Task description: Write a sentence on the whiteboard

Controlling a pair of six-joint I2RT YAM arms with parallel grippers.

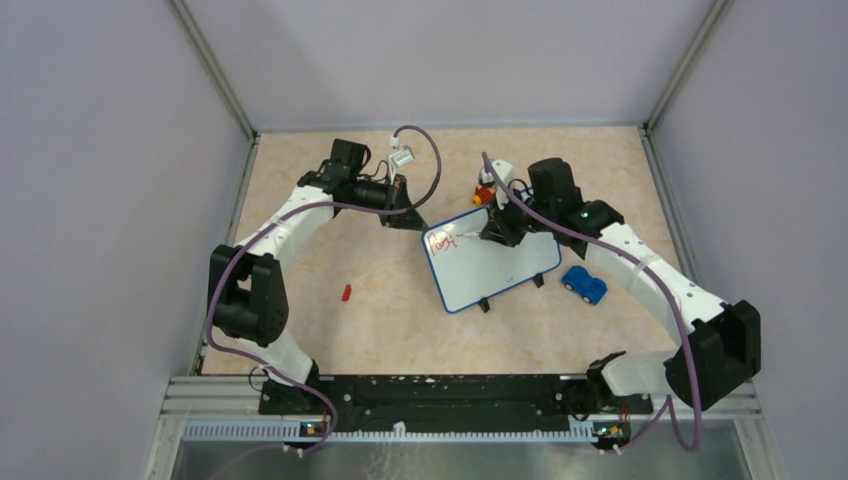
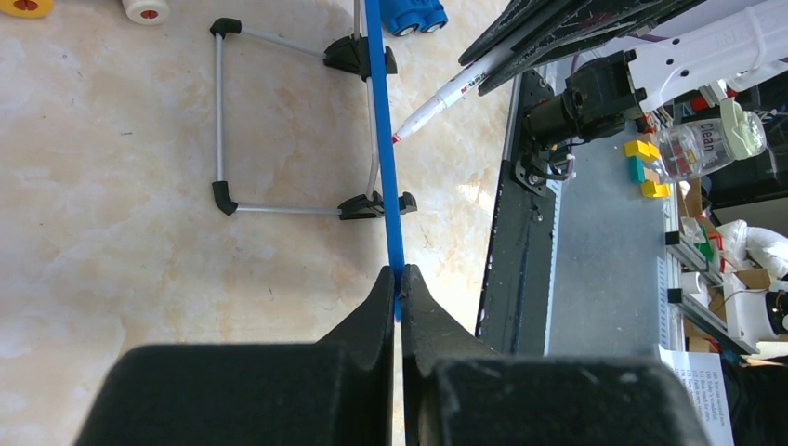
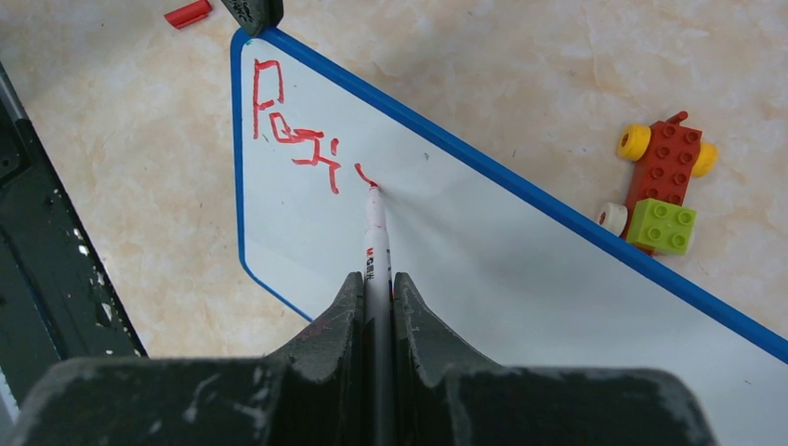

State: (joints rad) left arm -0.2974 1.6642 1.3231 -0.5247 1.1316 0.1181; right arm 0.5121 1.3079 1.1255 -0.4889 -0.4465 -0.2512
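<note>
Jaws of right gripper (image 3: 376,288) clamp thin white red-tipped marker (image 3: 375,232), tip touching small blue-rimmed whiteboard (image 3: 520,279) mid-table, beside red handwritten sentence (image 3: 293,139), only begun. Beyond, left gripper (image 2: 400,279) pinches shut on the far rim, probably bracing the board against pen pressure.

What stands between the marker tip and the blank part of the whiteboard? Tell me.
Nothing visible. The marker, held in the right fingers, has its tip on the whiteboard just past the red letters, with bare white surface ahead. The left fingers pinch the board's blue rim, off the writing path.
</note>
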